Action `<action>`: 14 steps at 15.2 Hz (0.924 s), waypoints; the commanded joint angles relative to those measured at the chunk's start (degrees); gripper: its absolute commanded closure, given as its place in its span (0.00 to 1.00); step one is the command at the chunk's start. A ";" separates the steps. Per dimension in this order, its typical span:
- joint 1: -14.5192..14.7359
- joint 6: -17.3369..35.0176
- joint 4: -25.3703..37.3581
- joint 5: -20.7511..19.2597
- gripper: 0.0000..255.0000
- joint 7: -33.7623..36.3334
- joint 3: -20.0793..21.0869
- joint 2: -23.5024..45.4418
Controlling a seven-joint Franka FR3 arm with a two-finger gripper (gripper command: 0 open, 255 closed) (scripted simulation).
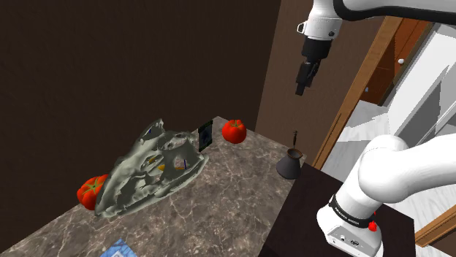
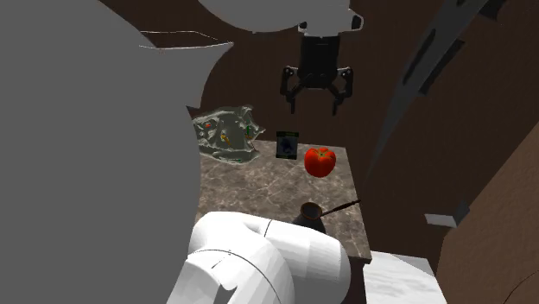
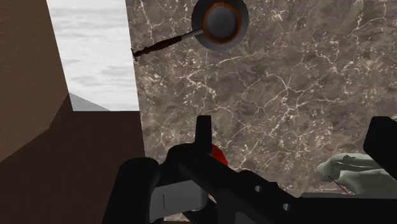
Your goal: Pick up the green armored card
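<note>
Card [image 2: 287, 144] upright on counter [image 2: 259, 192], well below spread gripper [image 2: 315, 105].

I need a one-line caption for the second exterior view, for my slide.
Open gripper hangs above the marbled table, where a dark card stands beside a red tomato.

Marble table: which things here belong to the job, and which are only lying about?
Job: dark card, open claw.
Lying about: grey-green skull shape, tomato by the card, tomato by the skull, dark long-handled pot, blue thing.
</note>
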 commanded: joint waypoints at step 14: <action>-6.12 21.40 -7.60 6.79 0.00 43.06 24.50 7.31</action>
